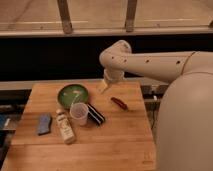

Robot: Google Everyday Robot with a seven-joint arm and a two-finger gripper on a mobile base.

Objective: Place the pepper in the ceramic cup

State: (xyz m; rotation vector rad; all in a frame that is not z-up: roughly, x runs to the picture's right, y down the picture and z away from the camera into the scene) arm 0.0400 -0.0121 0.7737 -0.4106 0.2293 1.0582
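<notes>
Pale gripper hanging just beside round green plate, grip state cannot tell. One slim dark-red pepper, one whitish ceramic cup, apart.

dim warm light; gripper hangs beside green plate

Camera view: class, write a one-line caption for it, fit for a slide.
The gripper hangs over the wooden table's far side, near the pepper, which lies apart from the ceramic cup.

No text is readable, on the bottle or the pincer beside the green plate.
</notes>
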